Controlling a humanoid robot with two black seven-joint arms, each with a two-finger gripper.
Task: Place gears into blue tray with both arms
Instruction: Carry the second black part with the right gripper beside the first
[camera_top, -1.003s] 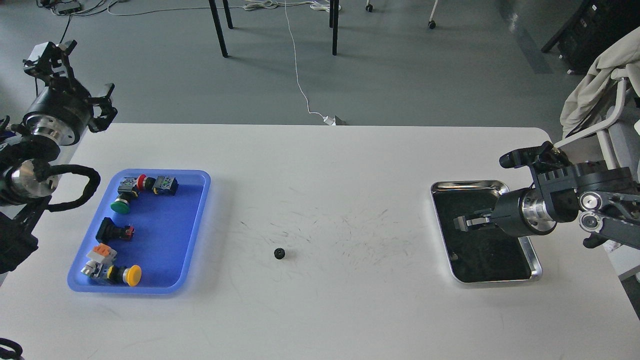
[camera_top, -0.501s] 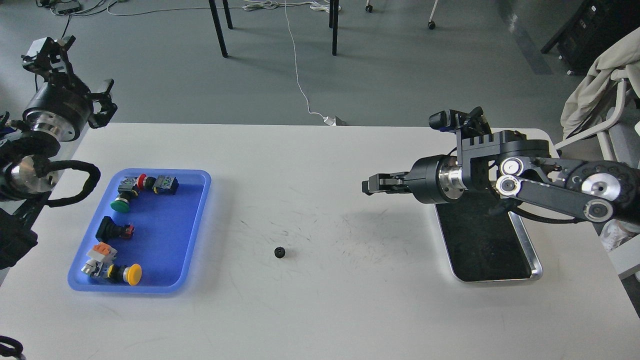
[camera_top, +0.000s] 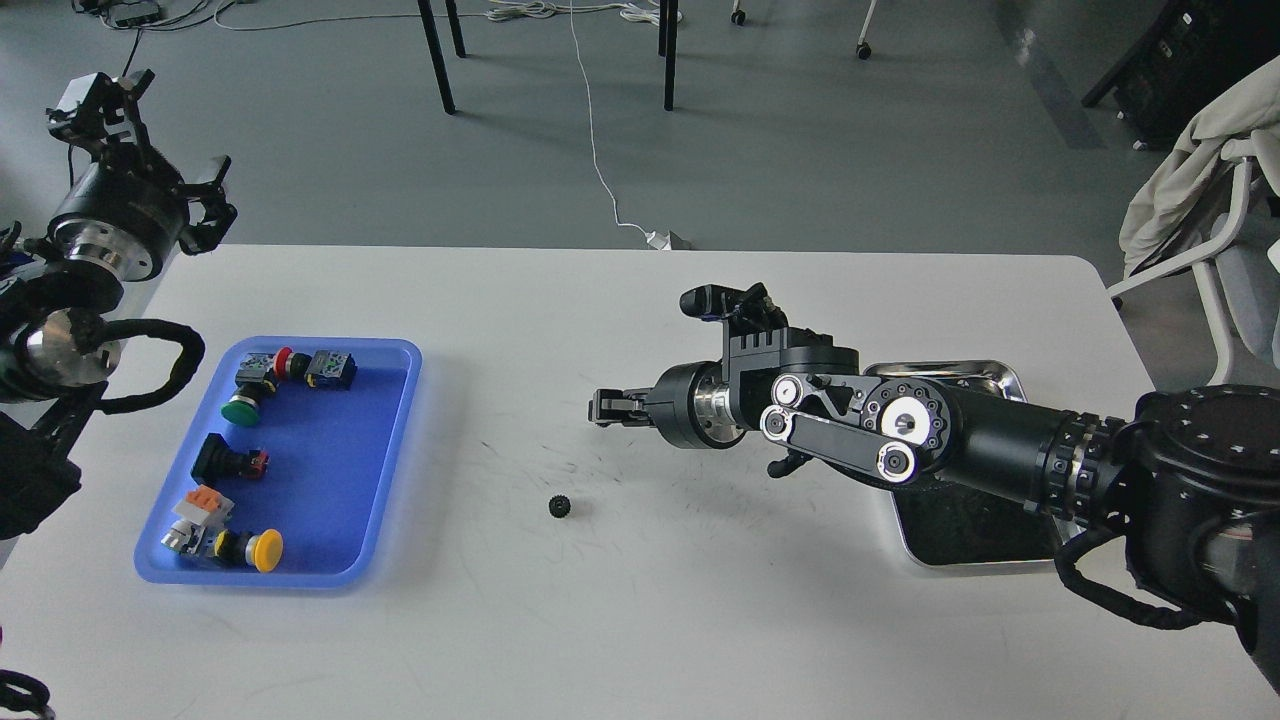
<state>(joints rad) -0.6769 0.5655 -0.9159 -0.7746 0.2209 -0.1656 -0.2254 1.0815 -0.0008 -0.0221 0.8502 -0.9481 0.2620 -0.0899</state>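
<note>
A single small black gear (camera_top: 559, 506) lies on the white table near its middle. The blue tray (camera_top: 392, 440) sits at the left and holds several coloured push-button switches. My right arm reaches in from the right, and its gripper (camera_top: 604, 408) hovers just above and to the right of the gear. Its dark fingers point left and lie close together, and I cannot make out a gap or anything held. My left gripper (camera_top: 158, 150) is raised beyond the table's far left corner, fingers spread, holding nothing.
A shiny silver tray (camera_top: 985, 372) with a dark inside stands at the right, mostly covered by my right arm. Chair and table legs and cables are on the floor beyond the far edge. A draped chair stands at the far right.
My right arm has swung left from over the silver tray, across the table, to a spot near the gear. The left arm has barely moved. The gear stays put.
</note>
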